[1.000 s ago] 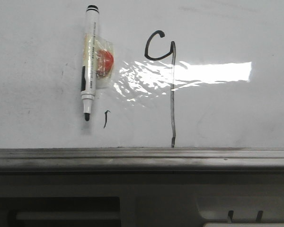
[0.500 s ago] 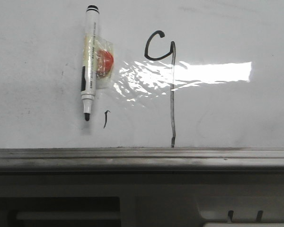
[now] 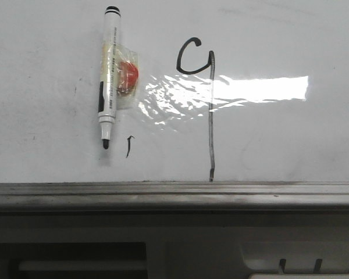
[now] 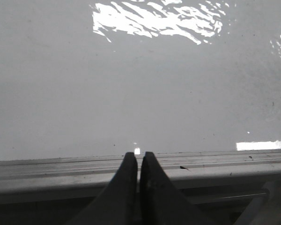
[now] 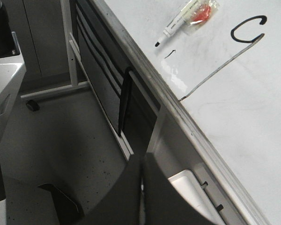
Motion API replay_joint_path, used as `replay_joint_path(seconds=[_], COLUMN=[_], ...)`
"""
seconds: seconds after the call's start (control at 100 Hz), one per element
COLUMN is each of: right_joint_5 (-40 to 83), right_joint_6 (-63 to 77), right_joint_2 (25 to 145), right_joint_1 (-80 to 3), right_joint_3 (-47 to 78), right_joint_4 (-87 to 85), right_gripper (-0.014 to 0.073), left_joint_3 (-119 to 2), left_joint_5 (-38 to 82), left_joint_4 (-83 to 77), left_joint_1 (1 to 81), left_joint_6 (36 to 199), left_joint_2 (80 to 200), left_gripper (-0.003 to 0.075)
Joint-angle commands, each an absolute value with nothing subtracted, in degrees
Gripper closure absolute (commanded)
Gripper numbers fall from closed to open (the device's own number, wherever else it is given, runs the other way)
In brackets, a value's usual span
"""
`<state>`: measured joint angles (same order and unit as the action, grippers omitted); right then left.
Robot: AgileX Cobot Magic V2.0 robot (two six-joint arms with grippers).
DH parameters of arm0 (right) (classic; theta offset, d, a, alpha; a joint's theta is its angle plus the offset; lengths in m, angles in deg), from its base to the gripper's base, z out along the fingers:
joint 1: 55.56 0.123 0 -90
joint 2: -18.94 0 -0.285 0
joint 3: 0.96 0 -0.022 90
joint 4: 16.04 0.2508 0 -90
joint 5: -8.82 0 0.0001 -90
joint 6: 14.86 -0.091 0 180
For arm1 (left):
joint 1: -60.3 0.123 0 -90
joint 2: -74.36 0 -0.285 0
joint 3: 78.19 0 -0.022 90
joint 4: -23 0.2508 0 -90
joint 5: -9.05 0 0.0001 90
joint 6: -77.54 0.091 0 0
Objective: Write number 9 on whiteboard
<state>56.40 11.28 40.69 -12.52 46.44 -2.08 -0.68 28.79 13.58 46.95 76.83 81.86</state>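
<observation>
The number 9 (image 3: 210, 99) is drawn in black on the whiteboard (image 3: 279, 139), a curled loop atop a long stem that reaches the rail; it also shows in the right wrist view as the number 9 (image 5: 225, 63). A white marker (image 3: 109, 72) with a red piece taped to it lies uncapped on the board, left of the figure, and shows as the marker (image 5: 180, 21). My left gripper (image 4: 139, 155) is shut and empty over the board's grey rail (image 4: 215, 161). My right gripper (image 5: 142, 157) is shut and empty, off the board above the floor.
A short black tick stroke (image 3: 129, 145) sits beside the marker's tip. Glare (image 3: 232, 90) crosses the board. Below the rail (image 3: 174, 195) is a grey panel with a white tray (image 3: 305, 276). A wheeled metal frame (image 5: 75, 61) stands on the floor by the board's edge.
</observation>
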Motion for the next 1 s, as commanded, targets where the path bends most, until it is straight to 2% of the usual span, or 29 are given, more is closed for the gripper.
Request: replay_joint_path(seconds=[0.0,0.64,0.71,0.88,0.99], right_joint_5=[53.04,52.02,44.95,10.37,-3.90], right_joint_6=[11.17,11.17,10.91,8.22,4.90], right_joint_2=[41.16,41.16,41.16,41.16,41.16], right_joint_1=[-12.97,-13.34,-14.88,-23.32,-29.73], right_joint_3=[45.01,45.83,48.58,62.27,70.70], right_joint_4=[-1.73,-4.83,-4.83,-4.44,-5.08], right_gripper=[0.0663,0.0663,0.0663,0.0663,0.0663], left_joint_3=[1.60,1.60,1.60,1.60,1.60], left_joint_5=[26.64,26.64,26.64,26.64,26.64], left_joint_4=[12.47,12.47,12.47,12.47,12.47], left_joint_1=[47.07,47.07,47.07,47.07,47.07], left_joint_6=[76.12,76.12,76.12,76.12,76.12], left_joint_2=[80.49,80.49,80.49,80.49,80.49], left_gripper=[0.0741,0.0741,0.0741,0.0741,0.0741])
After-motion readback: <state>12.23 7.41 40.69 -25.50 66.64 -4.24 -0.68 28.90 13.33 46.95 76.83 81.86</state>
